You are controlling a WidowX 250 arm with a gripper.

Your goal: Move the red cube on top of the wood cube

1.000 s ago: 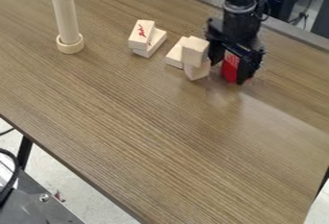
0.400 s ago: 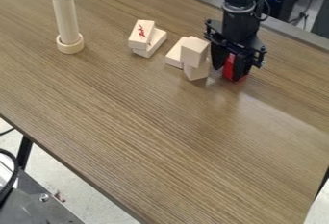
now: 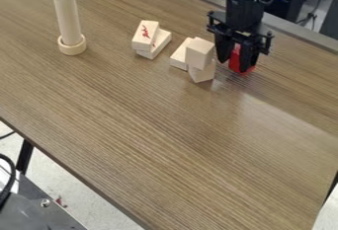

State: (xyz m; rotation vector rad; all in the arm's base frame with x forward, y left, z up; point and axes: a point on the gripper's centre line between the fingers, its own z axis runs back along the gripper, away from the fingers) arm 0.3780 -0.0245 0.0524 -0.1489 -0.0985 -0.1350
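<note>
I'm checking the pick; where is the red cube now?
In the camera view, the red cube is at upper right, partly hidden by the tool, just right of the stacked wood blocks.

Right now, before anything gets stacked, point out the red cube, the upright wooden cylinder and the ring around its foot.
Red cube (image 3: 234,62): camera view, on its exposed side.
Wooden cylinder (image 3: 67,16): camera view, on its shaft.
Ring (image 3: 72,49): camera view, on its front wall.

A lab, with a robot arm (image 3: 243,7) over a wood-grain table (image 3: 165,135).
</note>
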